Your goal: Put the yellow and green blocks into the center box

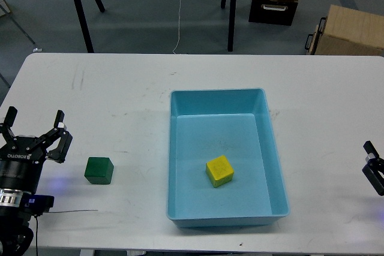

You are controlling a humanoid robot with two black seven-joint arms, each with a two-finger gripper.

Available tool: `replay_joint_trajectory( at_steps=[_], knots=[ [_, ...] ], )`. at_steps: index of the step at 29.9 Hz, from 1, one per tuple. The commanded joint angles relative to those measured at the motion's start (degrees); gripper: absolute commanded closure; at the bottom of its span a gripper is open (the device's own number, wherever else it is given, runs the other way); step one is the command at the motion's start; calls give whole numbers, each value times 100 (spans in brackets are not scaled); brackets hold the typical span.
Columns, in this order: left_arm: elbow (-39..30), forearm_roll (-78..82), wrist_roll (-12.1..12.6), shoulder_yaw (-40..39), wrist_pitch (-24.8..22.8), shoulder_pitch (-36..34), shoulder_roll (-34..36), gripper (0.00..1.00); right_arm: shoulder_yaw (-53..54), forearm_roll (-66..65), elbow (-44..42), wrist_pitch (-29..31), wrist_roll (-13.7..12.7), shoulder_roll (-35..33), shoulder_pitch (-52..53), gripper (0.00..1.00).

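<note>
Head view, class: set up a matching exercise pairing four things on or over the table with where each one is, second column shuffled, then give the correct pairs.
Column 1:
1. yellow block
2. green block
3. left gripper
4. right gripper

Column 2:
A. at the right edge of the view
B. inside the light-blue tray
C. on the white table, left of the tray
D. fingers spread, just left of the green block

Pairs: 1-B, 2-C, 3-D, 4-A

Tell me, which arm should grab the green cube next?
Left, probably. The left gripper is open beside the green block, while the right gripper sits beyond the blue tray, which already holds the yellow block.
</note>
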Motion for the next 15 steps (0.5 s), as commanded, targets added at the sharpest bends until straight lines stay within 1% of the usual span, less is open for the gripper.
replay_joint_trajectory(
  at_steps=[1, 3, 5, 9, 12, 15],
  knots=[
    [-373, -67, -153, -243, 0, -90, 737, 0, 41, -6, 3, 0, -2, 175, -5, 2],
    [-435, -59, -389, -226, 0, -117, 1334, 0, 94, -6, 3, 0, -2, 228, -5, 2],
    [-444, -50, -522, -208, 0, -143, 1879, 0, 94, 2, 3, 0, -2, 271, -14, 2],
    [-427, 47, -496, -60, 0, -573, 3153, 0, 111, 3, 12, 0, -2, 333, -14, 2],
    [-392, 231, -487, 571, 0, -1213, 3884, 0, 146, 3, 21, 0, -2, 377, -5, 2],
    [-304, 573, -479, 1669, 0, -2100, 4377, 0, 190, 3, 21, 0, -2, 395, -5, 2]
  ],
)
